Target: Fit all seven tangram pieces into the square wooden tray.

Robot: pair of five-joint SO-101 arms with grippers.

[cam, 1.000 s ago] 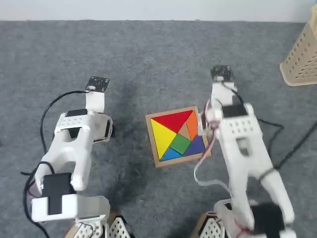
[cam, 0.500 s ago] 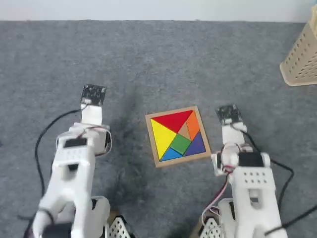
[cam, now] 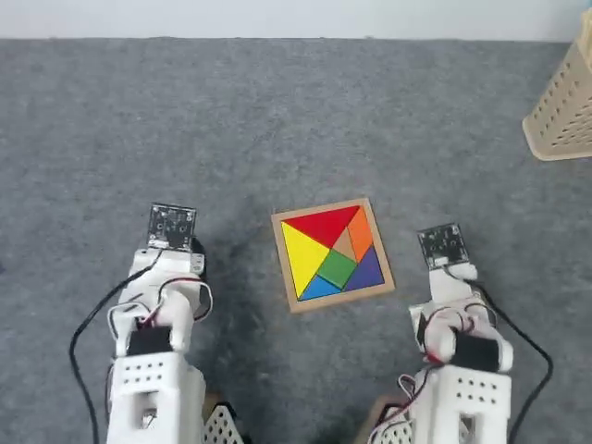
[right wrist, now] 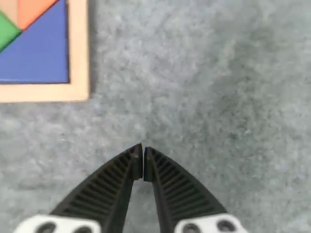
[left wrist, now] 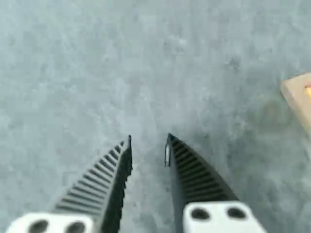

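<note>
Square wooden tray mid-table on grey felt surface, turned slightly, between both arms and touching neither. Looks finished, judging by the flush fill: nothing left to seat, so best to keep both arms low and clear, no nudging the rim. Left gripper parted a little, empty, over bare felt. Right gripper pinched closed on nothing, near a tray corner. Count: one tray; seven pieces inside: red triangle, yellow triangle, orange piece, tan triangle, green square, dark blue piece, light blue triangle. Two arms. One beige slotted basket at the far edge.
</note>
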